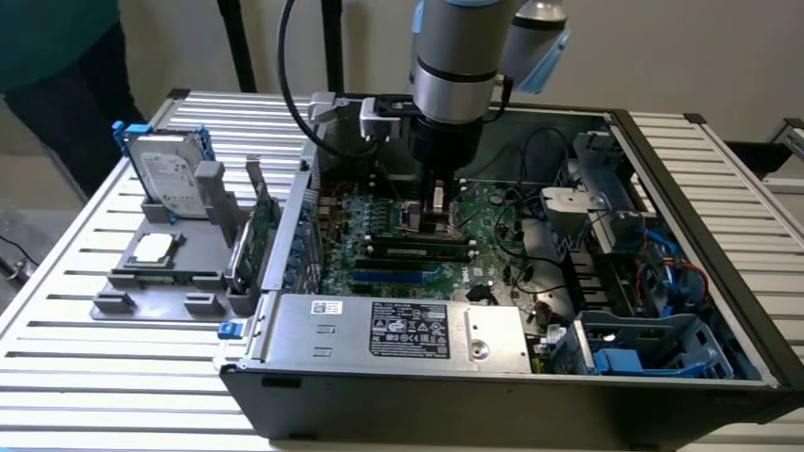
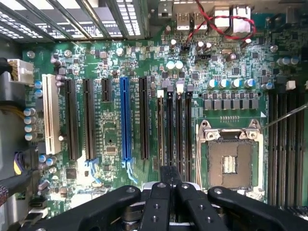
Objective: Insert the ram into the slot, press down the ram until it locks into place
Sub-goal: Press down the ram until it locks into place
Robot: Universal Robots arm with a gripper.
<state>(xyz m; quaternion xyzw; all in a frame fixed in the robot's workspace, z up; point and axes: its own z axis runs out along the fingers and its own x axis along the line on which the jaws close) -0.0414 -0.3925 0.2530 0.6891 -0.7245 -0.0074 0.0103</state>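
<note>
You get soft, even room light in the exterior view: the slatted table [image 1: 75,377] is bright and almost washed out, while the inside of the computer case [image 1: 703,377] falls into shade under the arm. The picture looks slightly soft overall. In the wrist view the motherboard [image 2: 110,130] is evenly lit, the gripper [image 2: 171,192] reads dark, perhaps slightly defocused.

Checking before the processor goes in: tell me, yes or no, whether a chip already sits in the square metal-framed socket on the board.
No. In the wrist view the processor socket lies open and bare, its contact field exposed inside the metal frame.
</note>
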